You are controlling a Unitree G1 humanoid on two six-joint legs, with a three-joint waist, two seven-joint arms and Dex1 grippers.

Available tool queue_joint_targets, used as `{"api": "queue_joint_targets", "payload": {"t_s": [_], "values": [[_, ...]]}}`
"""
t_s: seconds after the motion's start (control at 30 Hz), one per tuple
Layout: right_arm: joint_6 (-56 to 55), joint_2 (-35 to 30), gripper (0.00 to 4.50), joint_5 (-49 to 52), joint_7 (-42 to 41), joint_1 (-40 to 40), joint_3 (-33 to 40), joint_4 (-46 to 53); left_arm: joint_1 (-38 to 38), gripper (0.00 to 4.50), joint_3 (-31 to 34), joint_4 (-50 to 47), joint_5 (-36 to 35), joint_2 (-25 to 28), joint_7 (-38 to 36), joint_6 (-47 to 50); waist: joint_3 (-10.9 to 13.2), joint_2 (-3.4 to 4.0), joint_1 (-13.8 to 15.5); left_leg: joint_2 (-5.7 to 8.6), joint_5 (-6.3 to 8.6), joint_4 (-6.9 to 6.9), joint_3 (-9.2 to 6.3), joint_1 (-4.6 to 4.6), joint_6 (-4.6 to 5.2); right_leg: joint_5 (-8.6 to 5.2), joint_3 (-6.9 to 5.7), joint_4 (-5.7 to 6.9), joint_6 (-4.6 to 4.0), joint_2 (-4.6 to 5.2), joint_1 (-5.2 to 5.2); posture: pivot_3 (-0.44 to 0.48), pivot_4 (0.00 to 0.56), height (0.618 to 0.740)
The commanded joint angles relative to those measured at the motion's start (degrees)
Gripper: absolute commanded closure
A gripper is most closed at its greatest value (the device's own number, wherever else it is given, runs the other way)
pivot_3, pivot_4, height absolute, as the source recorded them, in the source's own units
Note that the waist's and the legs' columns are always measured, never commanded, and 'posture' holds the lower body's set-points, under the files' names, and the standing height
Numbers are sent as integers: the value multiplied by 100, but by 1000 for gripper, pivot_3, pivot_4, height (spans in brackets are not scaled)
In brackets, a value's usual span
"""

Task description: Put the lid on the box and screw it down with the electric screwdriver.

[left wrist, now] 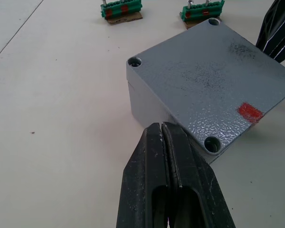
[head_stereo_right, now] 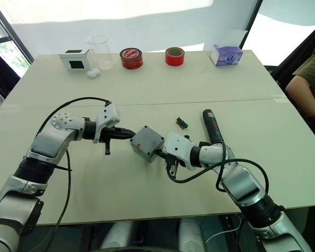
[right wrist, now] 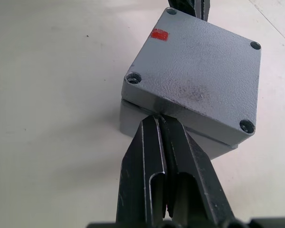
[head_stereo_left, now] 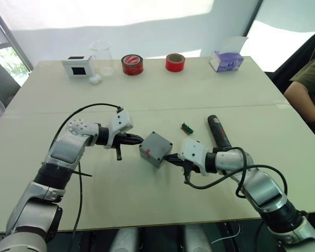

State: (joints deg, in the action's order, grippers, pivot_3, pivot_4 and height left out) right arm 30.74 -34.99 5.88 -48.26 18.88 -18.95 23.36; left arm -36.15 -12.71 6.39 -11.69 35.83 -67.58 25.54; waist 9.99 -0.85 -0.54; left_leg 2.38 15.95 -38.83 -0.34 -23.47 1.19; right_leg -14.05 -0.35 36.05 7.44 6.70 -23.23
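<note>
The lid [right wrist: 199, 78] sits on top of the box [right wrist: 133, 114], slightly skewed, with a seam showing along the near edge in the right wrist view. Its corner screw holes are open and a small red mark sits near one edge of the top face. The assembly rests on the pale table [head_stereo_left: 199, 100], about centre and toward the robot, turned diamond-wise to it.

On one side, the left gripper [left wrist: 162, 130] has its fingers pressed together with nothing between them, the tips right at the side edge of the grey enclosure. Opposite, the right gripper [right wrist: 159, 121] is likewise closed tight and empty, its tips touching the seam between lid and box. The two grippers face each other across the enclosure.

The electric screwdriver [head_stereo_left: 218, 131] lies flat on the table just beyond the right arm, apart from the box. Between it and the box lies a small green connector [head_stereo_left: 187, 127].

Along the far edge stand a white box with a black face [head_stereo_left: 77, 66], a clear glass beaker [head_stereo_left: 102, 58], two red tape rolls [head_stereo_left: 132, 64], and a purple tissue box [head_stereo_left: 226, 60]. A person's arm [head_stereo_left: 307, 89] shows at the right edge.
</note>
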Motion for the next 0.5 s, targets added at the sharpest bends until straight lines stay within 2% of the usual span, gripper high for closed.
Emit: {"api": "queue_joint_targets", "payload": {"t_s": [0.03, 0.5], "values": [[-107, -39, 4458, -44, 42, 109, 130, 37, -8, 4500, -68, -286, -32, -37, -77, -61, 0, 0, 1, 0, 0, 0, 0, 0, 0, 0, 0, 0, 0, 0, 0, 0, 150, 740], [-48, -132, 4458, -30, -48, 15, 150, 120, -155, 4500, 52, 96, 102, 48, -27, -275, 0, 0, 7, 0, 0, 0, 0, 0, 0, 0, 0, -1, 0, 0, 0, 0, 150, 740]]}}
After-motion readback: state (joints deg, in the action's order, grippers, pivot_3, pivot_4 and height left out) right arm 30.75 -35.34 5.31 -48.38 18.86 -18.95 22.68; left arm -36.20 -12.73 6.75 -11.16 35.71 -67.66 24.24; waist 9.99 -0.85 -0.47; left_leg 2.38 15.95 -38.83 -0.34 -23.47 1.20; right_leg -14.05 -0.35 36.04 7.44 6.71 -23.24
